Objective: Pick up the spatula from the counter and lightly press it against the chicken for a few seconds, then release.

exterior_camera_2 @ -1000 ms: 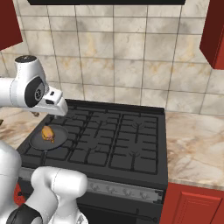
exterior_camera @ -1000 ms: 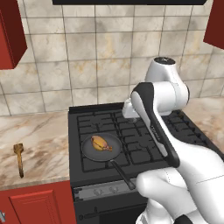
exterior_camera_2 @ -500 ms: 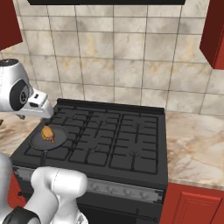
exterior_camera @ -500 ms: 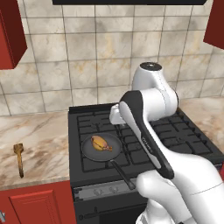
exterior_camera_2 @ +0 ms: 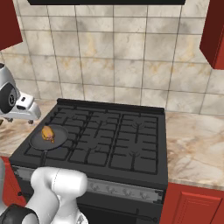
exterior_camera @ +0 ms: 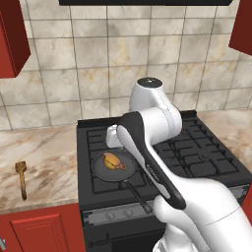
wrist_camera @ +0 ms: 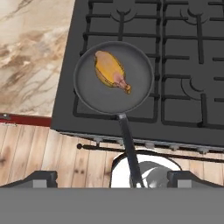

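tiled wall (exterior_camera: 98, 64) runs behind everything, with red cabinets (exterior_camera: 12, 39) at its 10 and 2 o'clock corners in the left base view. the black gas stove (exterior_camera: 197, 157) sits in the middle. marble counter (exterior_camera: 44, 152) lies off its 9 o'clock side, and more counter off its 3 o'clock side.

the white arm (exterior_camera: 147, 123) bends over the stove's left half. its hand hangs above the front left burner, beside the counter edge.

a dark round pan (exterior_camera: 103, 172) rests on that burner, at about 8 o'clock on the stove top. its handle points to 5 o'clock in the left base view and to 6 o'clock in the hand view, out past the stove's front edge.

the spatula (exterior_camera: 21, 178) lies flat on the counter at 9 o'clock from the pan, well apart from it. its blade end is toward 12 o'clock and its handle toward 6 o'clock. nothing touches it.

the chicken (exterior_camera: 113, 161) lies in the pan. in the hand view it sits toward 11 o'clock of the pan's floor, its thin end pointing to 4 o'clock.

the gripper (wrist_camera: 113, 178) looks down on pan and chicken from above. its jaws are spread fully wide, the two tips far apart at 7 and 5 o'clock of the hand view. it has hold of nothing.
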### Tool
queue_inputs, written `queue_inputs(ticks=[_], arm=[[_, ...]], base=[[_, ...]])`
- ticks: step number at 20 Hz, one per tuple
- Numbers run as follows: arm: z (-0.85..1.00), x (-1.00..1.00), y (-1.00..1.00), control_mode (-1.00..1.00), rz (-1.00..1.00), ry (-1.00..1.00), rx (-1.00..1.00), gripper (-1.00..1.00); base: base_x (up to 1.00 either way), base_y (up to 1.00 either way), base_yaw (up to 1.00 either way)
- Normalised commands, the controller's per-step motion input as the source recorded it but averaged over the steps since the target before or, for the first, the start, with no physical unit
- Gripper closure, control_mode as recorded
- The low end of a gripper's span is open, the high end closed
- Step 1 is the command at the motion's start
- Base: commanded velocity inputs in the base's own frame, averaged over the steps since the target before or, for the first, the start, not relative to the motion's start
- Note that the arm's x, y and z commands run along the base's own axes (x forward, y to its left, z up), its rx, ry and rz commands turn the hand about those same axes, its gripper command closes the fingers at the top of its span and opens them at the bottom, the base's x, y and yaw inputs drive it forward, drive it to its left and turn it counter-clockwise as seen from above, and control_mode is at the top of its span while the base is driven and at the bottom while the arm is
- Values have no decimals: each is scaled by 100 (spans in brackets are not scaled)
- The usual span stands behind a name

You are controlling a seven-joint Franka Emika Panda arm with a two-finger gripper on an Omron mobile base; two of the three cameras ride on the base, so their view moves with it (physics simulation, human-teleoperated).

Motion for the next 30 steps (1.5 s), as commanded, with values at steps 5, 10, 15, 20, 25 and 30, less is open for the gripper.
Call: queue_inputs(ticks=[5,10,15,20,25,30], arm=[[-8,0,39,-100,2,0,0,-100],[-9,0,45,-100,1,0,0,-100],[-14,0,44,-100,1,2,1,-100],[-28,8,31,-100,1,5,3,-100],[-18,2,35,-100,1,2,2,-100],[-5,0,46,-100,1,0,0,-100]], base=[[0,0,0],[0,0,0],[0,0,0],[0,0,0],[0,0,0],[0,0,0]])
